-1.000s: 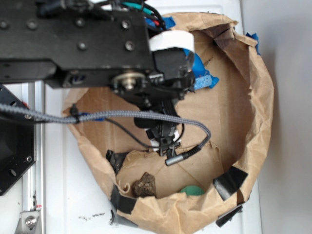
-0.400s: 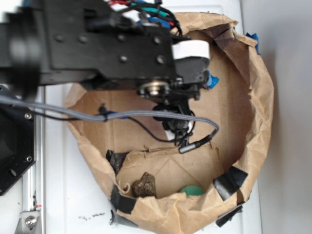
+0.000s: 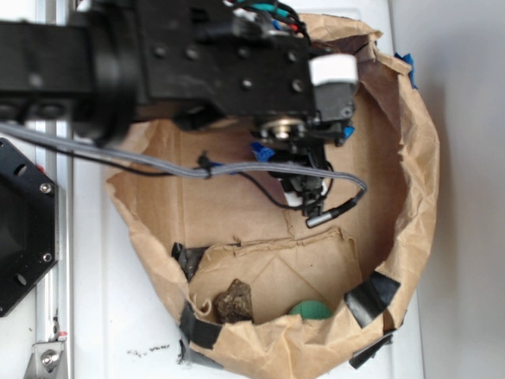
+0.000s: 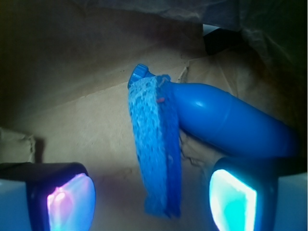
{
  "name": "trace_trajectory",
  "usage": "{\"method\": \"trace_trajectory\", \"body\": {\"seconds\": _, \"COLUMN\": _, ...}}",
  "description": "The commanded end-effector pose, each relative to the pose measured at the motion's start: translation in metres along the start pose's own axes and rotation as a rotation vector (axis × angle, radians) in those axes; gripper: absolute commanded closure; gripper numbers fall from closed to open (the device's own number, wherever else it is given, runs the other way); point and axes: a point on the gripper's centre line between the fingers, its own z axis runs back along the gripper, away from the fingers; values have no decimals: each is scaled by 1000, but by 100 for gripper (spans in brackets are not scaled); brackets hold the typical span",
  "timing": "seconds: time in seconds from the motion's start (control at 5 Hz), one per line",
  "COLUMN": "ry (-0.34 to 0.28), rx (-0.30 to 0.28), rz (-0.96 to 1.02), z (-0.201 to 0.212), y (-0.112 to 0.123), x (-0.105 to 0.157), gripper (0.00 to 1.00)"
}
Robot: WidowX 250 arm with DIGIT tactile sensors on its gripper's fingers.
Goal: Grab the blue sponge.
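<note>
In the wrist view the blue sponge [image 4: 156, 144], a thin porous slab, stands on edge on the brown paper floor. Its near end reaches down into the gap between my two fingers. My gripper [image 4: 153, 204] is open, with the left pad [image 4: 72, 202] glowing pink and the right pad [image 4: 233, 199] glowing cyan, both clear of the sponge. A smooth glossy blue bullet-shaped object [image 4: 231, 120] lies against the sponge's right side. From the exterior view the black arm covers the sponge almost wholly; only a blue corner [image 3: 347, 133] peeks out, and the gripper [image 3: 304, 192] hangs below the wrist.
Everything sits inside a crumpled brown paper bag [image 3: 418, 181] with tall walls. A brown lump [image 3: 234, 300] and a green object [image 3: 310, 309] lie near the front wall. Black tape [image 3: 371, 292] patches the rim. A grey cable [image 3: 237, 167] trails from the wrist.
The arm has swung right and toward the back of the bag, and now covers the blue things that showed beside it a second ago.
</note>
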Motion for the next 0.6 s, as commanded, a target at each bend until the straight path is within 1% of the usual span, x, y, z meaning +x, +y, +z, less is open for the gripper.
{"method": "trace_trajectory", "body": {"seconds": 0.0, "ry": -32, "rx": 21, "rz": 3, "z": -14, "y": -3, "x": 20, "gripper": 0}}
{"method": "trace_trajectory", "body": {"seconds": 0.2, "ry": -27, "rx": 84, "rz": -22, "z": -29, "y": -6, "x": 25, "gripper": 0}}
{"method": "trace_trajectory", "body": {"seconds": 0.4, "ry": -3, "rx": 74, "rz": -28, "z": -32, "y": -7, "x": 26, "gripper": 0}}
